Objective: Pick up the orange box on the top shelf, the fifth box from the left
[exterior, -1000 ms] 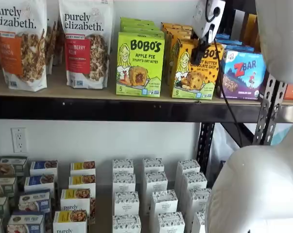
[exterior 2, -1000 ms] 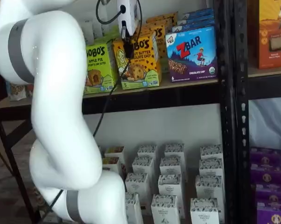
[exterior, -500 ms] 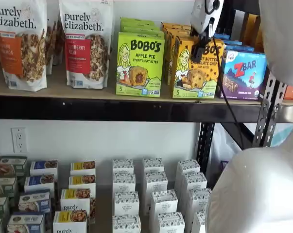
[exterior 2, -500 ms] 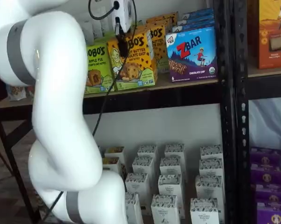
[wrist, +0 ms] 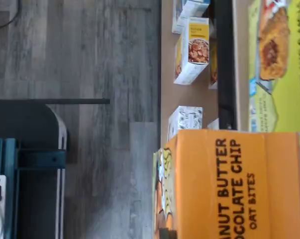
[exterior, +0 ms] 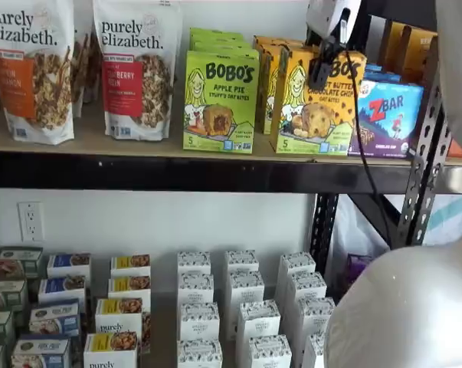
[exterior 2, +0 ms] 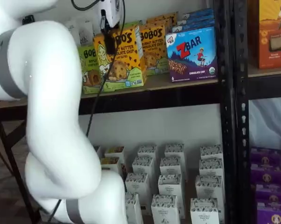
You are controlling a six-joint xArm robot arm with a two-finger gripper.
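Note:
The orange box reads "Peanut Butter Chocolate Chip" and is tilted, with its front raised above the top shelf. My gripper is shut on the box's upper part, with one black finger showing on its front face. In a shelf view the box hangs forward of the row, over the shelf's black front beam, with the gripper on it. The wrist view shows the box's orange top panel close up.
The lime-green Apple Pie box stands just left of the held box and the blue ZBar box just right. More orange cartons stand behind. Granola bags are further left. Small white cartons fill the lower shelf. Black uprights stand to the right.
The gripper has drawn the orange box up and out from its row, toward the cameras. The box is now tilted and further from the ZBar box.

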